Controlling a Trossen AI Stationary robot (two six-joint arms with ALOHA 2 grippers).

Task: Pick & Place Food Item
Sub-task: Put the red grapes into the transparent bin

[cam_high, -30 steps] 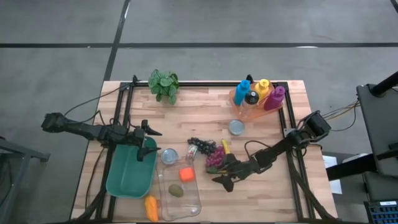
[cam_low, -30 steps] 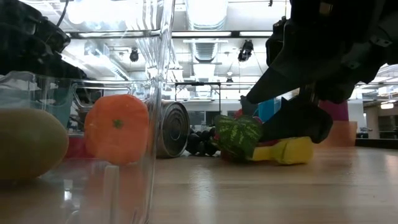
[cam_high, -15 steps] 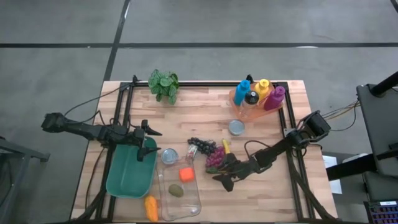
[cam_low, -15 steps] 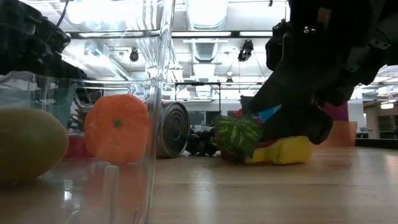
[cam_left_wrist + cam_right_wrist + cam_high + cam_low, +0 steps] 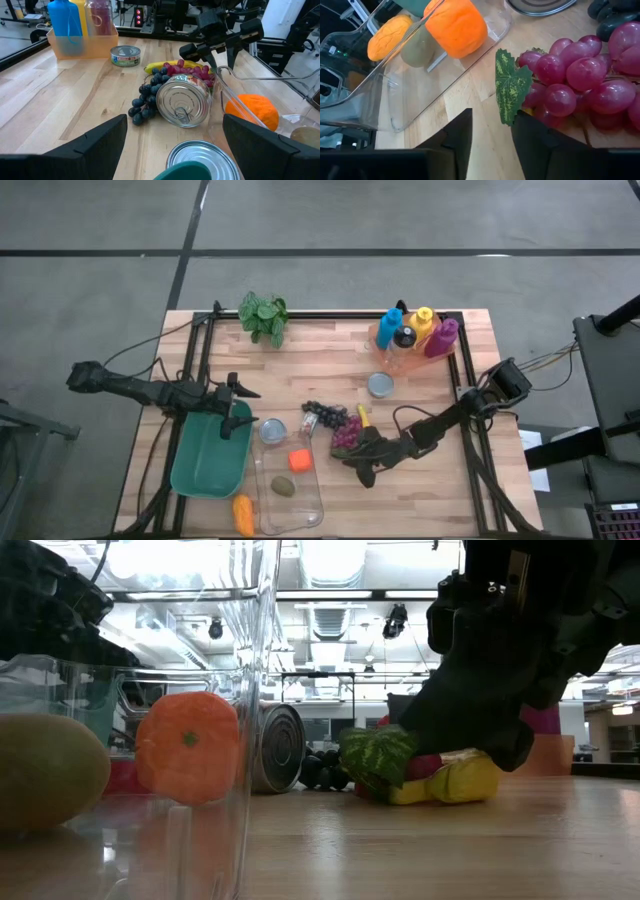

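Observation:
A bunch of red grapes (image 5: 345, 437) with a green leaf (image 5: 512, 92) lies on the table's middle, against a banana (image 5: 362, 417) and dark grapes (image 5: 322, 415). My right gripper (image 5: 358, 460) is at the bunch's near side. Its fingers are narrowed but still apart, with the leaf's tip at their ends and bare wood between them (image 5: 492, 135). A clear container (image 5: 290, 500) holds an orange (image 5: 298, 461) and a green-brown fruit (image 5: 283, 486). My left gripper (image 5: 235, 418) waits open over the green bin (image 5: 205, 465). My right gripper touches the red grapes with the inner side of one finger (image 5: 532, 127), at the leaf end of the bunch (image 5: 520, 107). The fingers slant down from the table's right side. The bunch lies on the table. The other finger (image 5: 457, 135) stands clear of it.
Two cans (image 5: 272, 430) (image 5: 308, 425) lie left of the grapes and a flat tin (image 5: 380, 385) lies beyond them. A tray of bottles (image 5: 412, 338) stands at the far right and a plant (image 5: 263, 316) at the far edge. An orange food item (image 5: 242, 515) lies by the container.
My right gripper has stayed in place while its fingers have closed part of the way around the leaf end of the red grapes. In the low view the leaf and the banana behind it have been nudged a little.

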